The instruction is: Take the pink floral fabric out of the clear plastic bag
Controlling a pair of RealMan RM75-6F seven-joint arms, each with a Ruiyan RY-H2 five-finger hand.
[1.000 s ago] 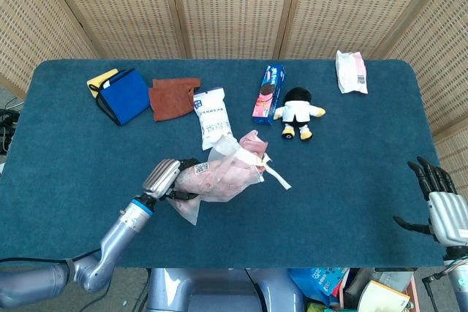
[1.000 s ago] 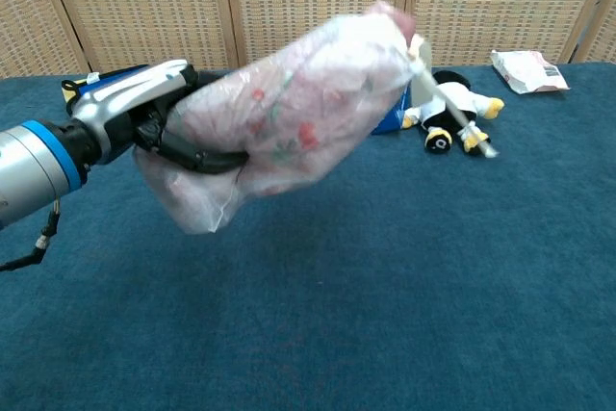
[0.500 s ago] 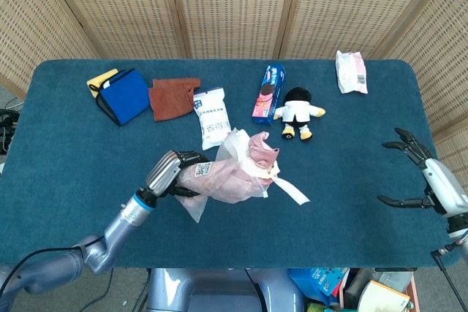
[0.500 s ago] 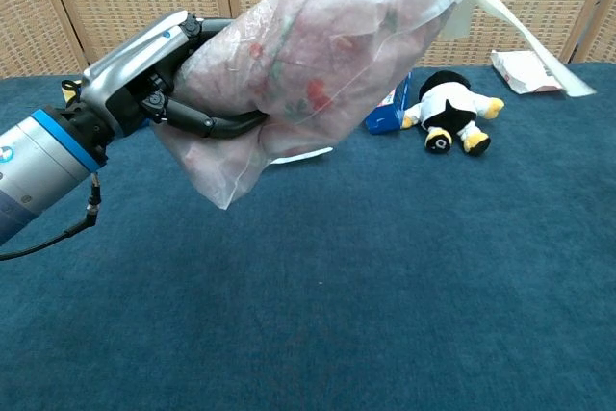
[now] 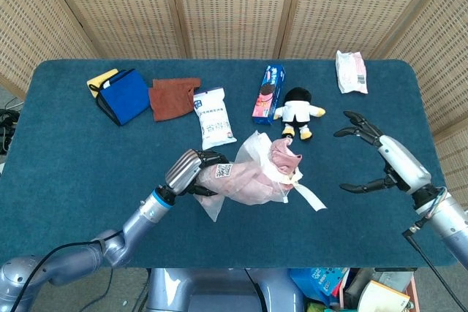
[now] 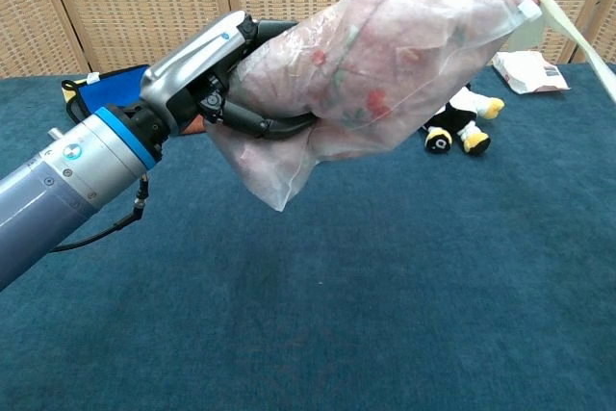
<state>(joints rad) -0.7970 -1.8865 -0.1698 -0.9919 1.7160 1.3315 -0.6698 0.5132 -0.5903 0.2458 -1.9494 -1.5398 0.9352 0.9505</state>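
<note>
head view: left hand (image 5: 189, 172) grips clear plastic bag (image 5: 248, 177) (lifted)

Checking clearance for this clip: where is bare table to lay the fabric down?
Bare blue cloth runs along the near edge, and between the lifted clear plastic bag and the open right robot hand. The far strip is crowded, from blue pouch to black-and-white plush doll.

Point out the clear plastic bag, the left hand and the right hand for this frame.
clear plastic bag (image 6: 404, 55), chest view, middle of its bulging side
left hand (image 5: 191, 172), head view, back of the hand
right hand (image 5: 385, 158), head view, palm between the spread fingers
</note>
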